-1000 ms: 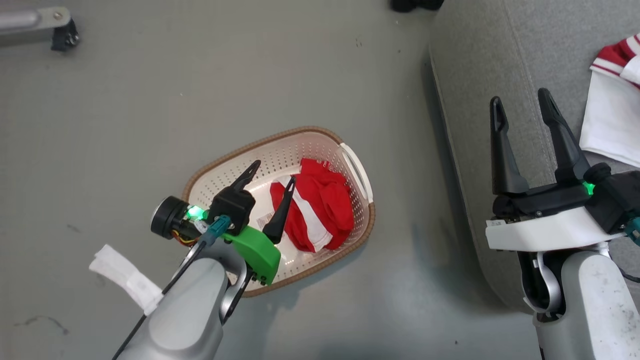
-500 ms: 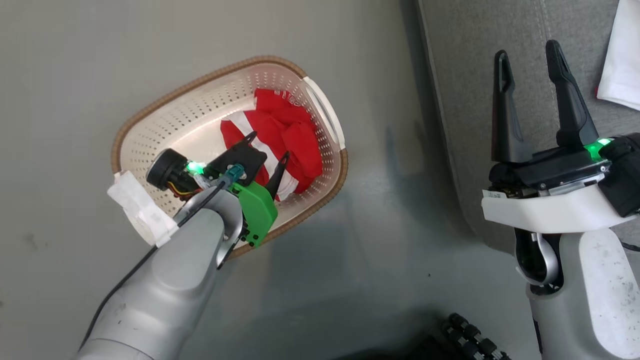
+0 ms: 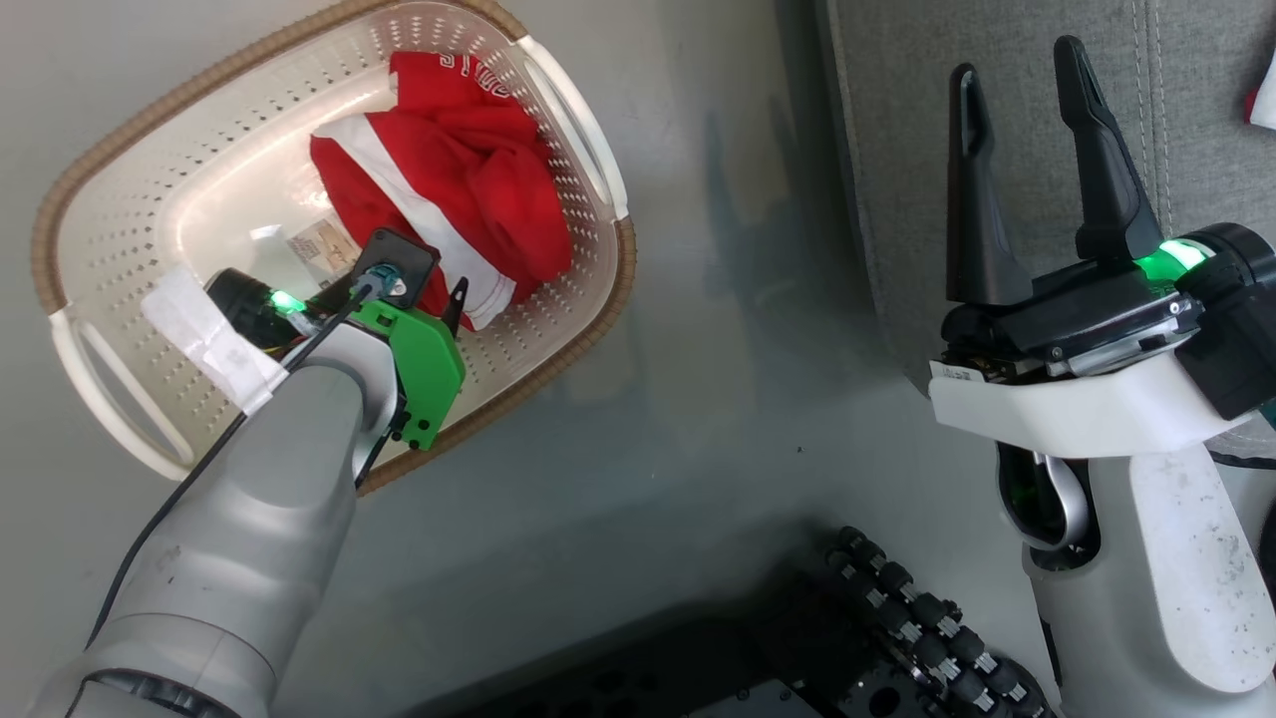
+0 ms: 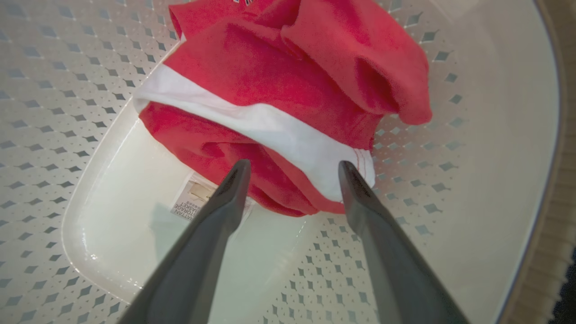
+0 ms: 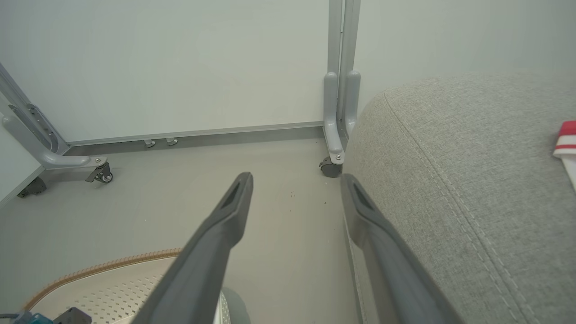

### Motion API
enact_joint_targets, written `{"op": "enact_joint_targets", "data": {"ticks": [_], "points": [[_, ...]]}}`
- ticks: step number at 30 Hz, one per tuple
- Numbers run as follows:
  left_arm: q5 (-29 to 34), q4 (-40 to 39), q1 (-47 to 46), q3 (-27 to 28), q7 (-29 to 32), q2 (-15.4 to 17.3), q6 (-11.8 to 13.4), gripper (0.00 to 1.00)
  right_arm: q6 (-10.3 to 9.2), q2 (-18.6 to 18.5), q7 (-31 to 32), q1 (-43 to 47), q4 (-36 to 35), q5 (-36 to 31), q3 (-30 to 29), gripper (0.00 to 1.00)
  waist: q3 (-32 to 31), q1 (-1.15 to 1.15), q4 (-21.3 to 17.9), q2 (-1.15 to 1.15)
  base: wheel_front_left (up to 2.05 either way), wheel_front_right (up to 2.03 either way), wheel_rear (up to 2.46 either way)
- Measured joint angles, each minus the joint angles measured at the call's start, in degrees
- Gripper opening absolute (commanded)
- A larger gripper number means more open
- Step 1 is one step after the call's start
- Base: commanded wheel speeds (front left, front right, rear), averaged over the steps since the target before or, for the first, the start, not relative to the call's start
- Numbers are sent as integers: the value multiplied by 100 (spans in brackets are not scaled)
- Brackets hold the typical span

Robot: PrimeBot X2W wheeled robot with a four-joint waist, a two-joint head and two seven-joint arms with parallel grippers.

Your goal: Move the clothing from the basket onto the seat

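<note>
Over on the robot's right, the big grey fabric sofa seat (image 3: 897, 150) runs up the head view. The right wrist view adds what the head camera barely catches: a red-and-white striped garment (image 5: 566, 135) lying on that cushion, with a white wall panel (image 5: 180, 67) and a grey wheeled frame (image 5: 335, 148) beyond. Down on the grey floor (image 3: 698, 449) beside the seat sits the cream perforated plastic laundry basket (image 3: 120, 130) with its brown woven-look rim. Inside it, bunched toward the seat-side end, is the bright red garment (image 3: 449, 189) with a white stripe. The left wrist view takes us right in: a printed label (image 4: 191, 204) on the basket's bottom, partly tucked under the cloth. Now the left gripper (image 4: 292, 168): it's down inside the basket, fingers spread wide, tips straddling the near edge of the red fabric, nothing pinched. Whether they touch it, I cannot tell. And the right gripper (image 3: 1015, 62) hangs at the seat's edge, fingers parted, empty.
</note>
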Motion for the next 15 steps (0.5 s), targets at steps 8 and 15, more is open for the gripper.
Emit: {"op": "enact_joint_targets", "data": {"ticks": [8,15], "points": [[-242,417,-272,-54,20,213,-2,100,0,0,-25,-5,-27,223,63,100,401,0,-350,0,0,0,0],[-369,710,-560,-3,59,316,-4,100,0,1,-29,106,-74,350,96,100,610,-1,-571,0,0,0,0]]}}
